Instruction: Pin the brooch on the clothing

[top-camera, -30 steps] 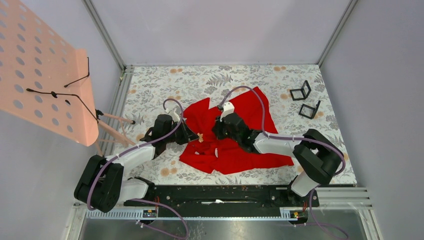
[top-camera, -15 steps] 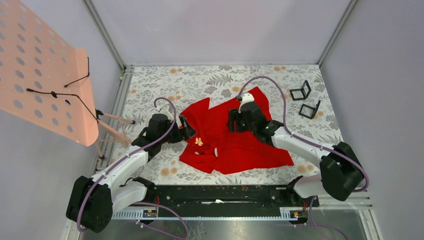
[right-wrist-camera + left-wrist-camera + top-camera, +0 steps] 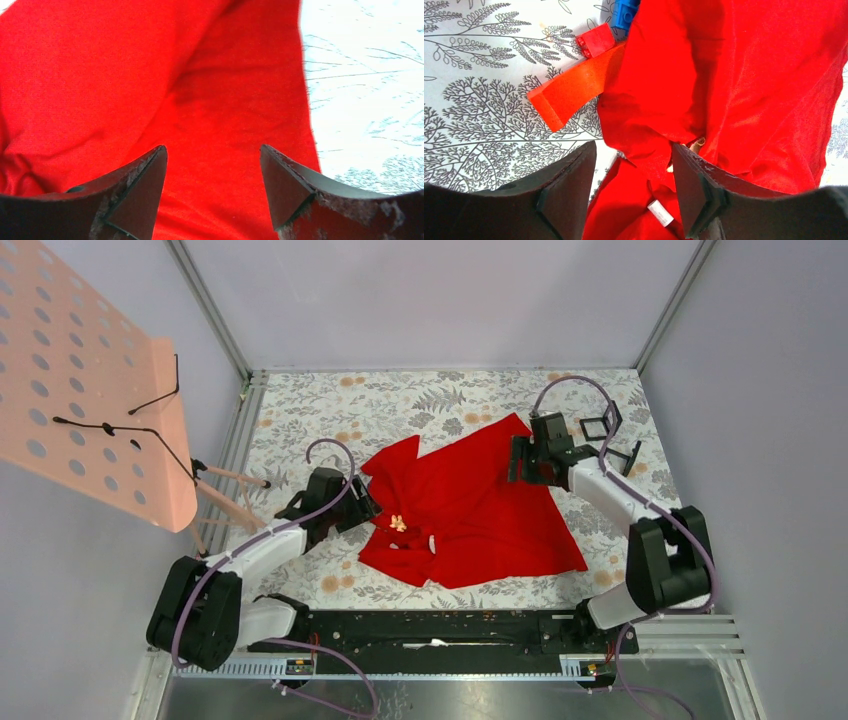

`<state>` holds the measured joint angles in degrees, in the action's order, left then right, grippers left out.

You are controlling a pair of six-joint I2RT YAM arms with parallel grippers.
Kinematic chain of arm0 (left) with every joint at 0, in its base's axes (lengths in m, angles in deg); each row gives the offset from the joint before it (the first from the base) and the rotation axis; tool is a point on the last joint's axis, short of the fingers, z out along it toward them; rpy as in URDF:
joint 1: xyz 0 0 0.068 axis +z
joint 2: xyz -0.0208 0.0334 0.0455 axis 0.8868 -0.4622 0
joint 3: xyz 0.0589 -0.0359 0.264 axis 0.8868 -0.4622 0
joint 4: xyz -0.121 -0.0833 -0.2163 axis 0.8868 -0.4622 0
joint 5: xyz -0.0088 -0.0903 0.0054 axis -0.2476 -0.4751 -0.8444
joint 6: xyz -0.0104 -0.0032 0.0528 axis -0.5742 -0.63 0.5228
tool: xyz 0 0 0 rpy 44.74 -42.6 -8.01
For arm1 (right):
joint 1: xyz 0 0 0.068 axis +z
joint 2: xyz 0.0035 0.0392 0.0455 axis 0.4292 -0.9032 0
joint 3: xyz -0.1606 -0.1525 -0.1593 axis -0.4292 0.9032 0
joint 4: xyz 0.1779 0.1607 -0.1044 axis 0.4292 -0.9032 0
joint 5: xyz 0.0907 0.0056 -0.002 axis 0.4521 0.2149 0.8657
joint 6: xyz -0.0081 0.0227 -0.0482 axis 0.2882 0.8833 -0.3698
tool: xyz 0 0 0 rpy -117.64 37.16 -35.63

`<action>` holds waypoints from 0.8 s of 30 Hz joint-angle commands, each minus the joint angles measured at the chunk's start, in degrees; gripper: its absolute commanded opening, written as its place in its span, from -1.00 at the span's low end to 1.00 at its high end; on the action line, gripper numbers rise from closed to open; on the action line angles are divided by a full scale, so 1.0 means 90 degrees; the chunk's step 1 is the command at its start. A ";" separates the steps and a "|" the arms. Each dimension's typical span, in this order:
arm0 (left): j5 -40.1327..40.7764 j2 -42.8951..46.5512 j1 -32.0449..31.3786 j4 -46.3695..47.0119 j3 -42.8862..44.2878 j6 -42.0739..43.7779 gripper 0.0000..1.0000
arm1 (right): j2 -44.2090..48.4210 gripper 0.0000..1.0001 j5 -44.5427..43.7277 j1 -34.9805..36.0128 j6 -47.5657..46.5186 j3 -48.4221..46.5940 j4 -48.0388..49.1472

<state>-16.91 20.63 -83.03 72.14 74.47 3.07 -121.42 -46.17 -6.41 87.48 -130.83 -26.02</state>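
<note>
— Which arm do I send to the brooch?

— Your left. The brooch [image 3: 398, 524] is a small gold speck on the clothing [image 3: 470, 510], at the collar end. It lies just beside your left pincer [image 3: 366, 510], on the side toward the middle of the bench [image 3: 400, 405].

— And my right?

— Your right pincer [image 3: 514, 462] hangs over the clothing's far corner, well apart from the brooch, with most of the red cloth between them.

— Are the jaws ready?

— Both pincers are spread apart and hold nothing. In your left wrist view a tan scrap shows from a fold just past the right-hand finger, and that is probably the brooch. I'd steer that way. It is too small to read its long axis, or to tell whether it is already fastened.
</note>
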 commanded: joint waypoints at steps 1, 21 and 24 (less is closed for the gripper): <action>0.0043 -0.0234 0.0039 0.0585 0.0033 -0.0219 0.23 | -0.0602 0.52 0.0290 -0.0568 -0.0092 -0.0527 -0.0369; -0.0378 -0.1246 0.0048 0.1634 0.0113 -0.0381 -0.36 | -0.3524 0.52 0.0987 -0.1369 0.0455 -0.3446 -0.1320; -0.0292 -0.1147 0.0048 0.1587 0.0148 -0.0285 -0.62 | -0.3628 0.52 0.0956 -0.1363 0.0522 -0.3640 -0.1463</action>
<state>-18.83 9.51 -82.85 83.23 74.23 -0.23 -152.67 -38.52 -18.52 90.26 -160.20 -35.44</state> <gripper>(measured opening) 0.253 0.764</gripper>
